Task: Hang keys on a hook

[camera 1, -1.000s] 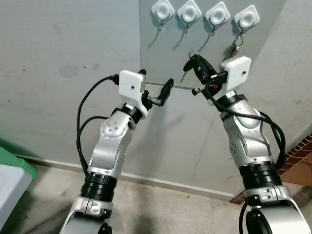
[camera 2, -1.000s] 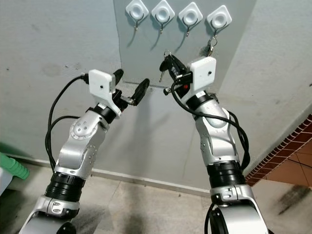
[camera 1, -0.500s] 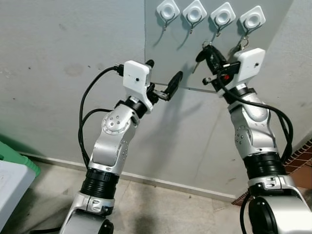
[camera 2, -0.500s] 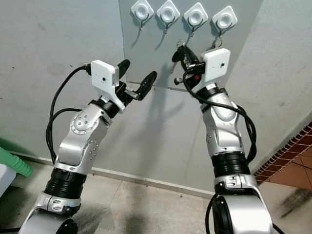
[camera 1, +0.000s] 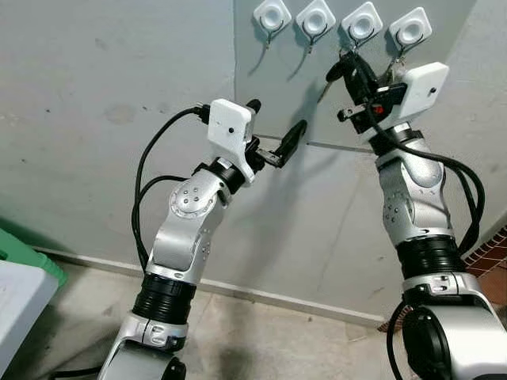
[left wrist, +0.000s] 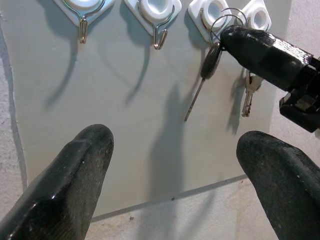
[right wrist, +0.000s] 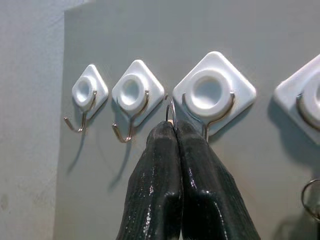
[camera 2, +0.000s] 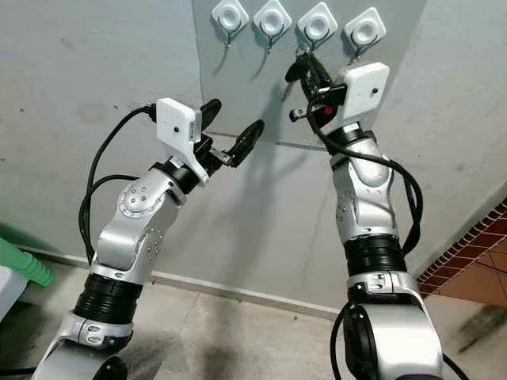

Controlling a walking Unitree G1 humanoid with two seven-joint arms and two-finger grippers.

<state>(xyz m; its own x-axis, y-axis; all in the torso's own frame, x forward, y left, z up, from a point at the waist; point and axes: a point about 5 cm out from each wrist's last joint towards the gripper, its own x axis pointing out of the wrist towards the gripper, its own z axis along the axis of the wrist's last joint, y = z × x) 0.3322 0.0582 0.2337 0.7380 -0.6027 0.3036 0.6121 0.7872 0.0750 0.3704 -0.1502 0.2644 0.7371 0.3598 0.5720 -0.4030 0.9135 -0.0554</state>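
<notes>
So compared to a second ago the right arm has come up a good bit. The right gripper (camera 1: 354, 74) was down below the row of hooks and now it's right under the third hook (right wrist: 214, 95) from the left, with the keys (left wrist: 210, 60) carried up along with it. The left arm has drifted up and toward the panel too, though the camera shifted as well, so part of that is just the view moving.

Right gripper is clenched tight on the key ring, fingertips (right wrist: 175, 131) pinched together with the thin wire loop poking out just above them, almost touching the hook's wire. The black-headed key dangles below the gripper against the grey panel (camera 1: 317, 95). Left gripper (camera 1: 276, 134) is spread wide open, holding nothing, just parked near the panel's lower edge.

What I'd worry about: the ring is really thin and only a sliver of it sticks out past the fingers. If the approach is off a little, I think the ring bumps the hook tip or slides past beside it, and letting go then drops the keys to the floor. The fat fingers could also knock into the white hook base.

Hard to tell stuff: I can't see whether the ring is already over the hook tip or just in front of it. The fourth hook (camera 1: 410, 28) already has another key (left wrist: 248, 95) on it, partly hidden behind the right gripper.
</notes>
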